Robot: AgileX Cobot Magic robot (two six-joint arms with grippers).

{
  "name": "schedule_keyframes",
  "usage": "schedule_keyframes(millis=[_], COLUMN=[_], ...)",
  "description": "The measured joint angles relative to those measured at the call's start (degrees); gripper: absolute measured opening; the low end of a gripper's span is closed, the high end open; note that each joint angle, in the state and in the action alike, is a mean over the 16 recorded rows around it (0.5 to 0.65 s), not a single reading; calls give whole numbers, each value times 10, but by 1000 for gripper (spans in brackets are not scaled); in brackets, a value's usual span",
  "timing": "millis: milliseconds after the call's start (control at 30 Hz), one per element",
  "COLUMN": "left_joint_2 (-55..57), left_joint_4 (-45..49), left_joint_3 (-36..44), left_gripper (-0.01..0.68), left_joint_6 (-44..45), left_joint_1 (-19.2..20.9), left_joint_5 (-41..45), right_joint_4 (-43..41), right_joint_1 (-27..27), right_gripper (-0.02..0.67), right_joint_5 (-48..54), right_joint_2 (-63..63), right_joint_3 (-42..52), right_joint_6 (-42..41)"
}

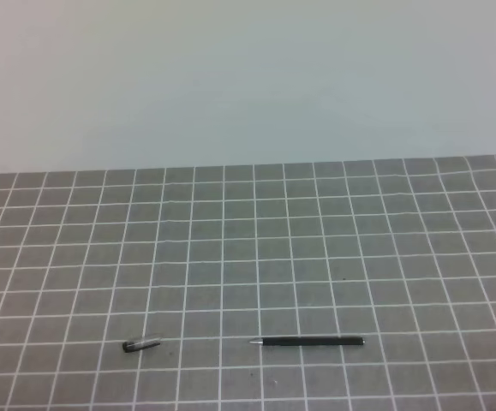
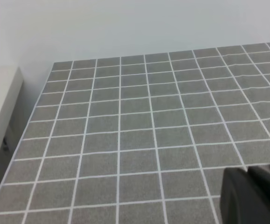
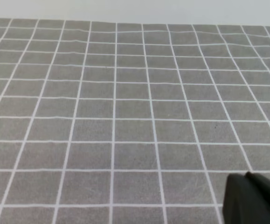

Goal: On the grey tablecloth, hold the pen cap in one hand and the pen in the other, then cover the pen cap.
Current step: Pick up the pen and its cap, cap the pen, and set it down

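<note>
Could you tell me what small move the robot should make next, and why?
Probably lower the left hand toward the pen cap and open it. The cap and the pen lie apart on the grey tablecloth, neither held, and both hands are shut. The cap sits on the left side, so that arm seems best placed.
</note>
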Motion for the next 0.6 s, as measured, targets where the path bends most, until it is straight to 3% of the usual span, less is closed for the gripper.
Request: schedule_keyframes(millis=[367,600], left_joint_2=[0,0], left_joint_4=[0,0], left_joint_3=[0,0], left_gripper=[0,0], left_joint_6=[0,0], left_joint_1=[0,0], left_joint_5=[-9,-88], right_joint_4=[-5,-11], right_joint_1=[0,0], right_gripper=[4,4], right_joint_5=[-3,-38], right_joint_2=[0,0], right_joint_3=[0,1], right_joint_6=[0,0])
